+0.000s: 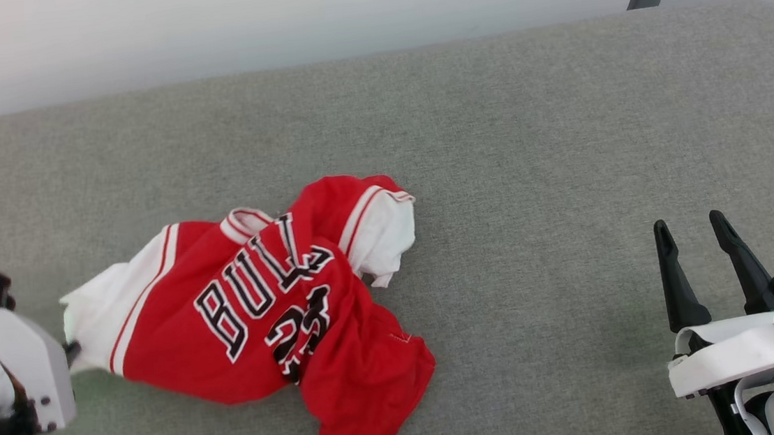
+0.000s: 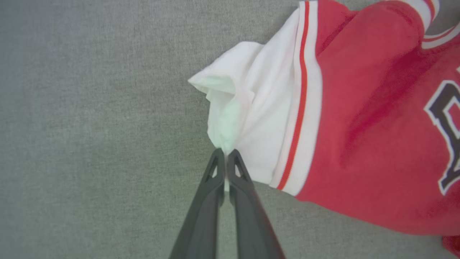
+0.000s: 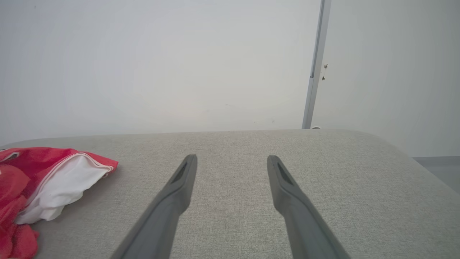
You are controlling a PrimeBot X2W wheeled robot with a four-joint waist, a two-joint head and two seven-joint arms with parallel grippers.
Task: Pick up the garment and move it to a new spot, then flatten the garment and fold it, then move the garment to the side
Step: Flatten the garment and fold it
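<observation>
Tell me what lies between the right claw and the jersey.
Nothing: bare grey cushion separates the right claw from the jersey, per the head view.

Open grey cushion (image 1: 526, 128) stretched wide between the crumpled garment (image 1: 261, 305) at middle-left and the right gripper (image 1: 688, 220), while a white wall (image 1: 271, 17) bounded the far edge.

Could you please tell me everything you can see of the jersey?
The jersey is red, smooth-looking fabric, with white short sleeves, red-white striped trim and black, white-edged BULLS lettering above a number partly lost in folds. It lies crumpled, front up, on the grey surface, its lower part bunched toward the robot. The left claw is shut on the edge of one white sleeve.
</observation>
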